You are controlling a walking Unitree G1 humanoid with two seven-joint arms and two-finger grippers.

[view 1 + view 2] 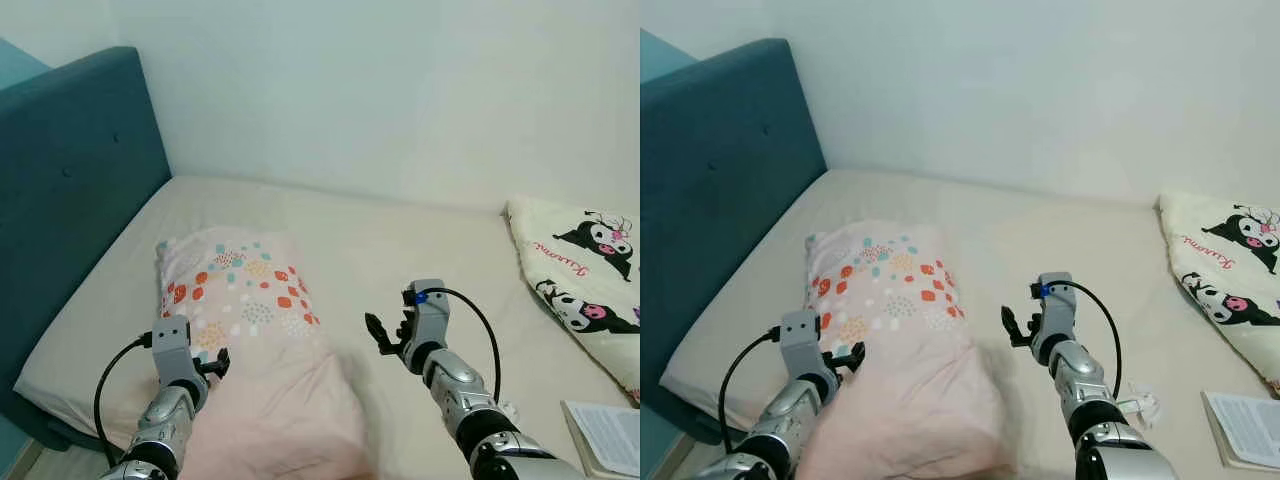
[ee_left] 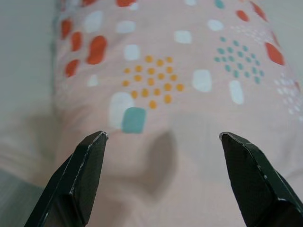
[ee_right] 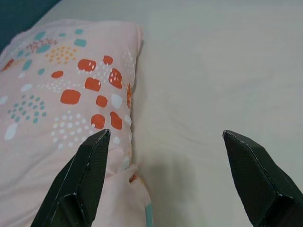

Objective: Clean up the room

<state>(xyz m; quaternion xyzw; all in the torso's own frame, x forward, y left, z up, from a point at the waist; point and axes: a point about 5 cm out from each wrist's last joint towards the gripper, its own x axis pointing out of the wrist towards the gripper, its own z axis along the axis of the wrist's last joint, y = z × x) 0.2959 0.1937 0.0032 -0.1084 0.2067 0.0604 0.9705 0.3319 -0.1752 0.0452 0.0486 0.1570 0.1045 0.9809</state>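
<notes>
With both tools spread wide, left tool (image 1: 212,364) and right tool (image 1: 385,334) should close evenly on the pink spotted fabric pillow (image 1: 250,330) lower left.

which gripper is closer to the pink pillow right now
Left. The left gripper is open right over the pillow, at its near left part. The right gripper, also open, hovers over the bare mattress just off the pillow's right edge.

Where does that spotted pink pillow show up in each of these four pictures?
Left eye: pillow, lower left on the bed.
Right eye: lower left.
Left wrist: ahead of the open left gripper.
Right wrist: beside the open right gripper.
Shared landmark: its orange patches.
</notes>
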